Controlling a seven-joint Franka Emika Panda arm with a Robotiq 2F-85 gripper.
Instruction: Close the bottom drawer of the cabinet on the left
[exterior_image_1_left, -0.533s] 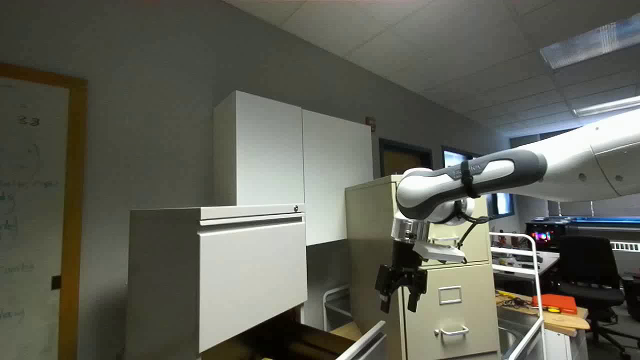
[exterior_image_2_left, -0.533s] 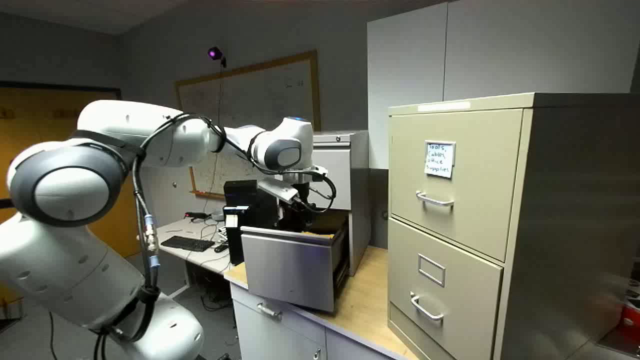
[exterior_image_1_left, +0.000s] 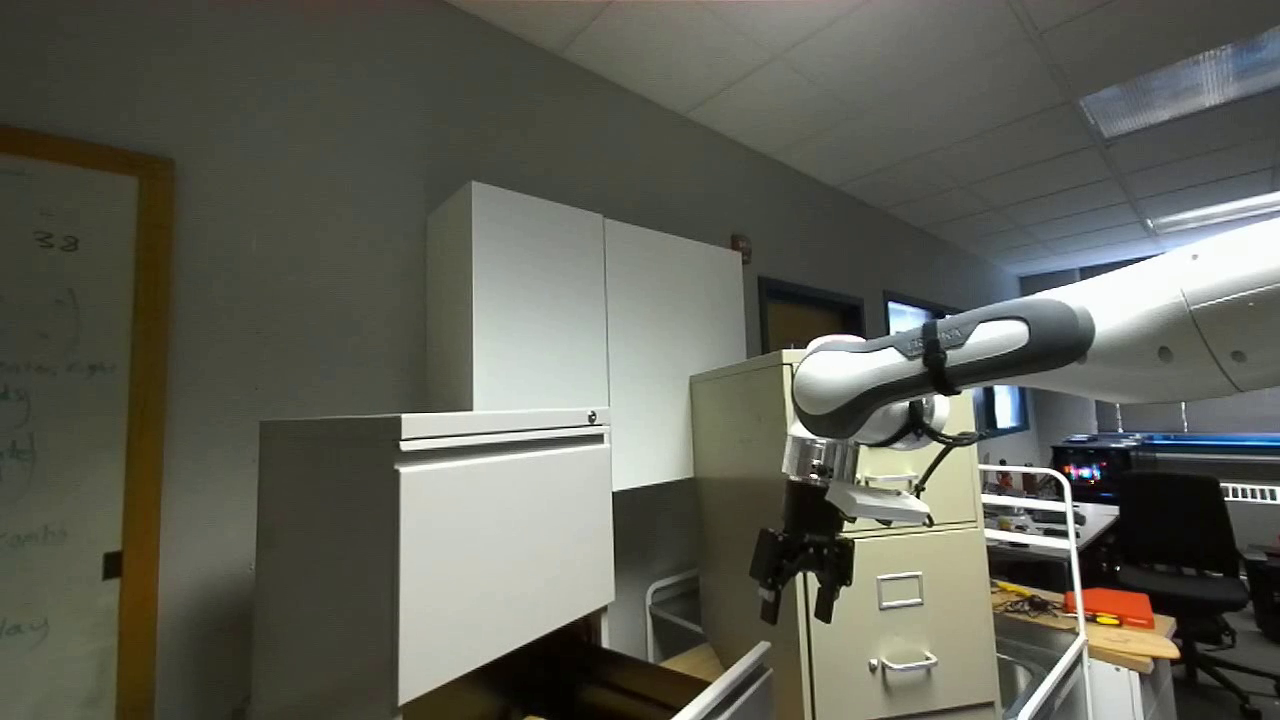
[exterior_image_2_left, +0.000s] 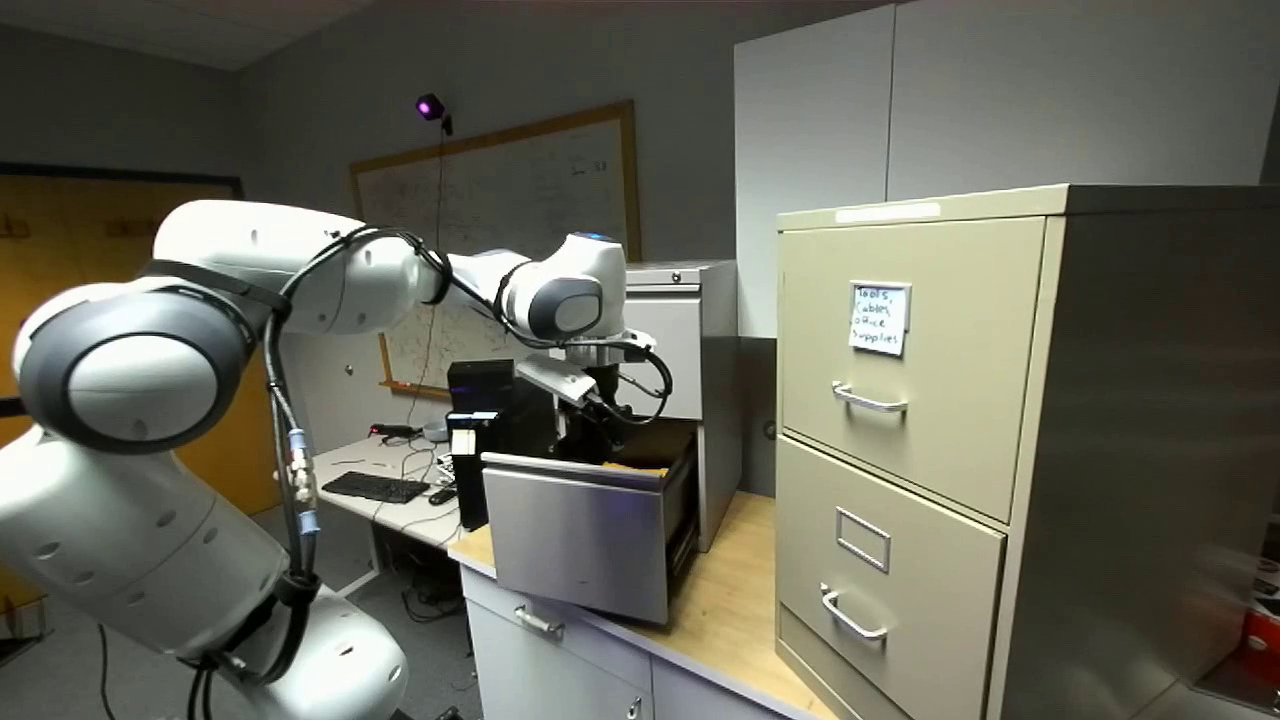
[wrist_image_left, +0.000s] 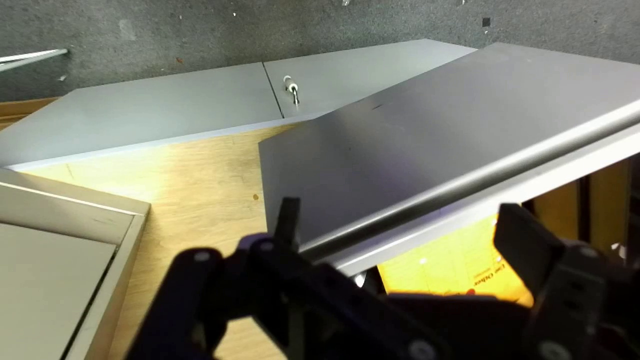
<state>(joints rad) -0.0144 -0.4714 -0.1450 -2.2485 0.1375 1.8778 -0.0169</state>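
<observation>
The bottom drawer (exterior_image_2_left: 580, 540) of the pale-grey cabinet (exterior_image_1_left: 330, 560) is pulled open; its plain front also shows in the wrist view (wrist_image_left: 400, 140). In an exterior view only its upper rim (exterior_image_1_left: 728, 688) and dark brownish inside show. A yellow envelope (wrist_image_left: 450, 255) lies inside. The large drawer front (exterior_image_1_left: 505, 565) above it is shut. My gripper (exterior_image_1_left: 798, 610) points down, open and empty, above the bottom drawer near its front rim. In the wrist view one finger overlaps the front's outer face and the other overlaps the inside. In an exterior view its fingertips blend into dark surroundings.
A beige filing cabinet (exterior_image_2_left: 900, 420) with handled drawers stands beside the grey cabinet on a wooden counter (exterior_image_2_left: 745, 590). A tall white cupboard (exterior_image_1_left: 675, 340) is behind. A black computer (exterior_image_2_left: 500, 410) and a desk with a keyboard (exterior_image_2_left: 375, 487) are on the far side of the drawer.
</observation>
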